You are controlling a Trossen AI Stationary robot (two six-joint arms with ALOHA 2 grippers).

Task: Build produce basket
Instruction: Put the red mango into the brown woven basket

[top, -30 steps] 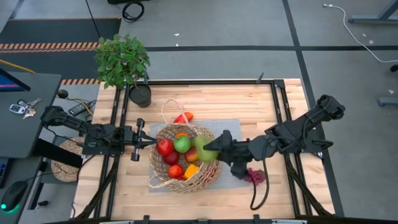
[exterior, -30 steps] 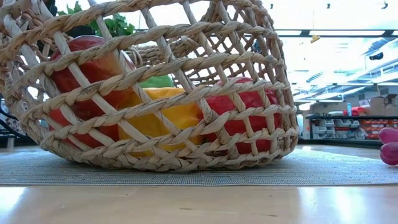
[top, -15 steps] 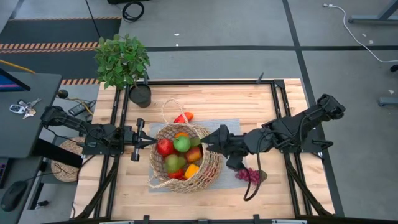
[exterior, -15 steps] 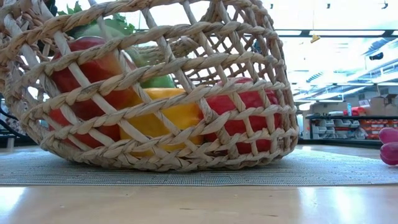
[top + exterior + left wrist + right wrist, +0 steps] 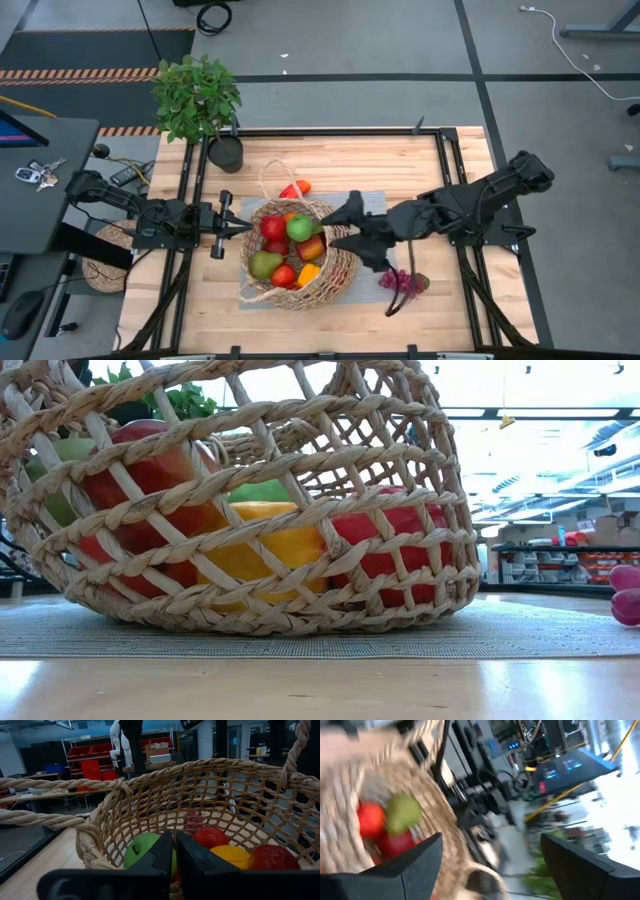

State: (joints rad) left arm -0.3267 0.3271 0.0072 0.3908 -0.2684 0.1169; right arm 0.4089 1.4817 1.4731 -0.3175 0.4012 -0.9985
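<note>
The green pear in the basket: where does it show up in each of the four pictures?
High view: green pear at the basket's lower left inside.
Low view: pale green behind the weave, far left.
Left wrist view: I can't pick it out; the green fruit there may be the apple.
Right wrist view: blurred green fruit beside red ones.
Shared landmark: the wicker basket.

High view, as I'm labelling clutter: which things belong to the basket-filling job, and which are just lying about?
Job:
- basket
- green pear, apples, yellow piece inside it
- purple grapes on the table
- red piece behind the basket
- right end effector, open

Lying about:
- potted plant
- keys
- flat woven disc
</note>
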